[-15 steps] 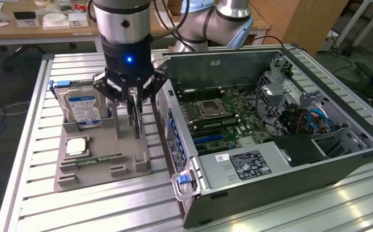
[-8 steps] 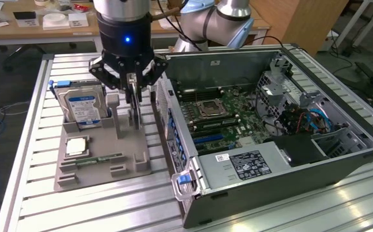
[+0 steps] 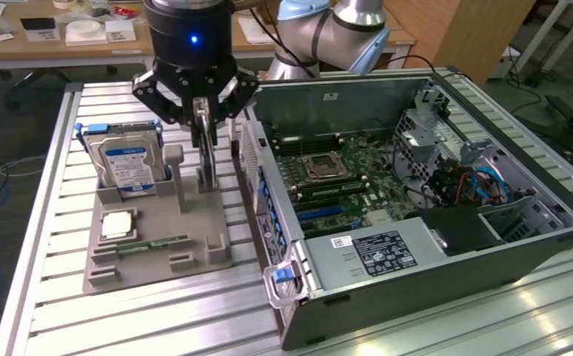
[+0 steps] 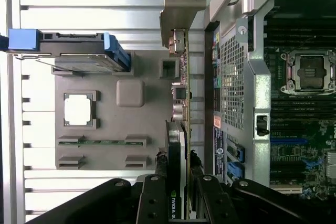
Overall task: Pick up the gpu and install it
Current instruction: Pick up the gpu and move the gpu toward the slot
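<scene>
The gpu is a thin flat card standing on edge, approx. vertical, pinched on both faces by the gripper. One face carries a dark block w/ a small green mark. A silvery bracket closes one end. Its lower edge is at the grey holder, just beside the open PC case.

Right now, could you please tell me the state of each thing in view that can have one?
gripper: shut on the gpu.
gpu: upright on edge at the grey holder.
hard drive: standing upright in the grey holder.
memory stick: standing on its long edge in the grey holder.
computer case: side open, motherboard exposed.
</scene>
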Available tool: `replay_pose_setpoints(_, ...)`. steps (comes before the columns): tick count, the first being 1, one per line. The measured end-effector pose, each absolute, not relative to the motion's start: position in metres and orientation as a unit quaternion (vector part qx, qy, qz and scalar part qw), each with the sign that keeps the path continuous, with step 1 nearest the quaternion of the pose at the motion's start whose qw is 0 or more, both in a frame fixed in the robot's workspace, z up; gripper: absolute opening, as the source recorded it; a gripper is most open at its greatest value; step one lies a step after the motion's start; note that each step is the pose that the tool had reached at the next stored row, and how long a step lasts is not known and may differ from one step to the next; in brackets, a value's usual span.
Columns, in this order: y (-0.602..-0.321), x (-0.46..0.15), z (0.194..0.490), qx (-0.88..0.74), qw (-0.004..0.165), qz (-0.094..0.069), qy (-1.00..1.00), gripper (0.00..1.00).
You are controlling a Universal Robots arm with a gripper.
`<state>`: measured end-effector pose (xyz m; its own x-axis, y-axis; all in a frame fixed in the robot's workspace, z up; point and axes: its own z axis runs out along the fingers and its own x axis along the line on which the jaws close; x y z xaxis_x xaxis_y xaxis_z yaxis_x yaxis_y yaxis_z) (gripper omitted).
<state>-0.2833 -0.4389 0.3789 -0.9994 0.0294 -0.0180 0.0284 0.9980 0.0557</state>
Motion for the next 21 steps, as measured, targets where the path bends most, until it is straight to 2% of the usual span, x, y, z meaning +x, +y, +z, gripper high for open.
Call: replay_pose_setpoints(21,-0.439,-0.283,0.400,0.014,0.009,0.028,0.999,0.27)
